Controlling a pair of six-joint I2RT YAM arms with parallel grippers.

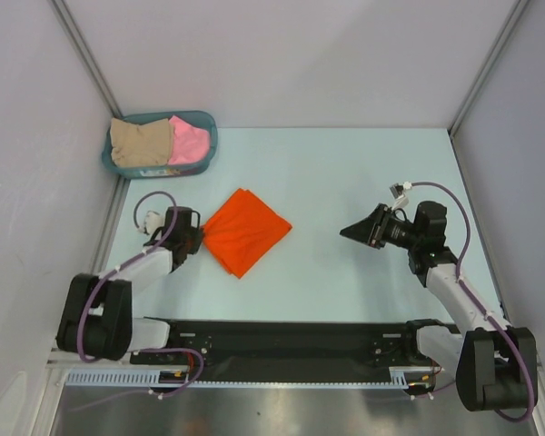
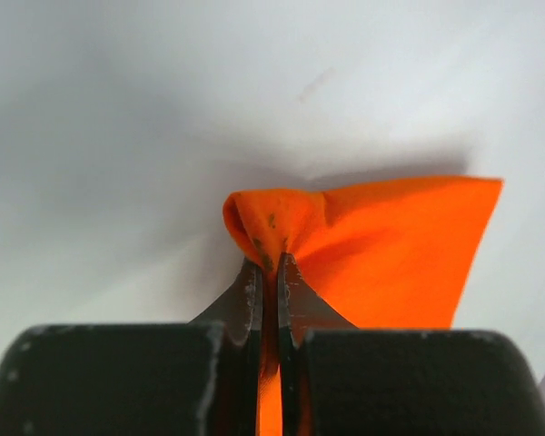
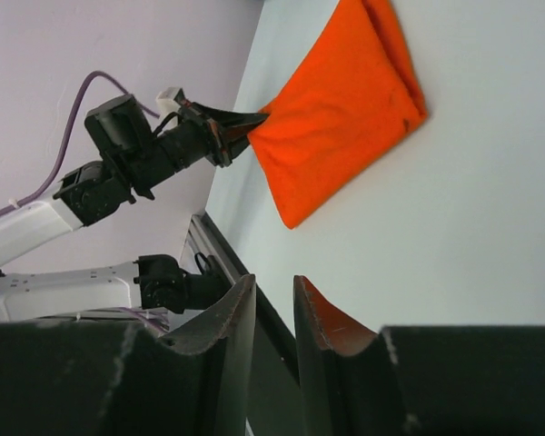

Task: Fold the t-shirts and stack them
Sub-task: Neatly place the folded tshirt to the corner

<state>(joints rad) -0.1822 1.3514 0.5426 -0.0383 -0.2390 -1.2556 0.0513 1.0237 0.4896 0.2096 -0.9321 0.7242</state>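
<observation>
- Left end effector [image 2: 270,272] clamped on corner of folded orange t-shirt [image 1: 247,232], mid-left of tabletop [image 1: 345,173].
- Right end effector [image 3: 274,318] empty, jaws slightly apart, far off.
- Drag low & slow so fold holds.

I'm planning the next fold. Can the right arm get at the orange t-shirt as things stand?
Probably yes. Only bare table lies between the right gripper and the orange t-shirt, its jaws hold nothing, and the left gripper pinches just the shirt's opposite corner.
</observation>
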